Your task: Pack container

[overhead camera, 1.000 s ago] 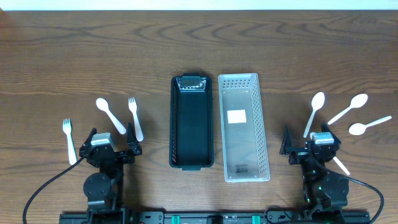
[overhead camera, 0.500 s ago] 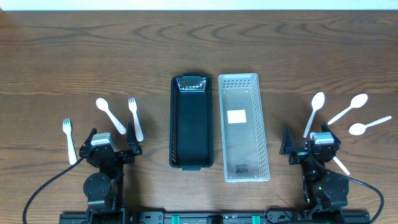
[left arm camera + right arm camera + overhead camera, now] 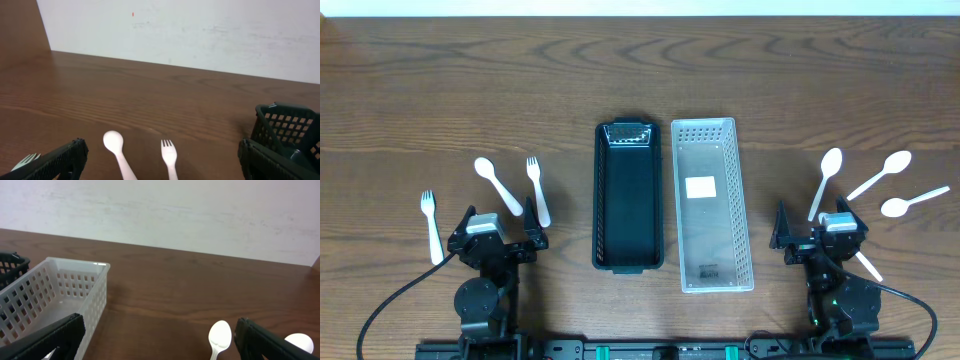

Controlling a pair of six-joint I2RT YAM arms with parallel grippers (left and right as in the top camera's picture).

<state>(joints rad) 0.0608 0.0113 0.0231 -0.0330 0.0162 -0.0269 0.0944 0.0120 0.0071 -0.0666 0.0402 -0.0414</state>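
Both arms sat folded low at the bottom edge of the overhead frame, wrists level and fingers aimed toward the top of the picture. The left gripper (image 3: 500, 218), at lower left, had its jaws spread wide with nothing between them. In its wrist view the two dark fingers (image 3: 56, 161) stood at the bottom corners. Just above it on the table (image 3: 640, 70) lay a white spoon (image 3: 497, 183) and a white fork (image 3: 537, 188) side by side. A second fork (image 3: 431, 226) lay further left, beside the gripper.

The right gripper (image 3: 810, 222), at lower right, was likewise spread wide and held nothing. A near spoon (image 3: 825, 180) ran its handle down toward the gap between the fingers. A middle spoon (image 3: 880, 173) and a far spoon (image 3: 912, 203) lay toward the right edge. A white handle (image 3: 866, 265) poked out beside the gripper's lower right; what it belonged to could not be told.

In the centre stood the black basket (image 3: 629, 200) and, just beside it on the right, the white basket (image 3: 715, 230), long sides parallel. All the cutlery lay on the wood, outside the baskets.
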